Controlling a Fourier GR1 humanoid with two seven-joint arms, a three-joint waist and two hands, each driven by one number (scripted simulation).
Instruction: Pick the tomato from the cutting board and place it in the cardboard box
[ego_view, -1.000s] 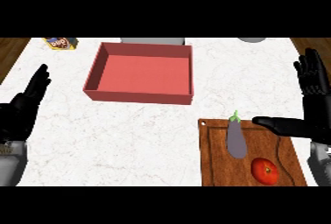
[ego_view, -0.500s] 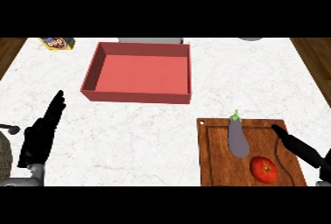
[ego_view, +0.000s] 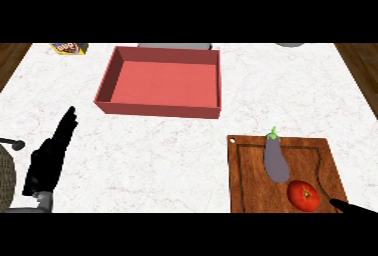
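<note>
Wooden and brown, the cutting board (ego_view: 247, 186) lies on the white marbled surface (ego_view: 162, 150). The tomato (ego_view: 303, 195), red and round, sits on the board's near right part, untouched. Just beyond it on the same board lies a grey-purple eggplant (ego_view: 277, 161), its green stem pointing away towards the board's far edge; its near end looks to be touching the tomato or just short of it, though I cannot say which.

Only a dark tip of the right hand (ego_view: 358, 208) shows, at the board's near right corner, just beside the tomato but apart from it. So little of it is in view that its pose cannot be told.

The cardboard box (ego_view: 159, 109), reddish with low walls, stands well apart from the board, beyond it and to its left.

The left hand (ego_view: 46, 165) is far to the left of the board, level with it. Its fingers (ego_view: 66, 122) are straight and pressed together, pointing away, and hold nothing.

A small printed packet (ego_view: 69, 48) lies farthest from the board, past the box's far left corner.
</note>
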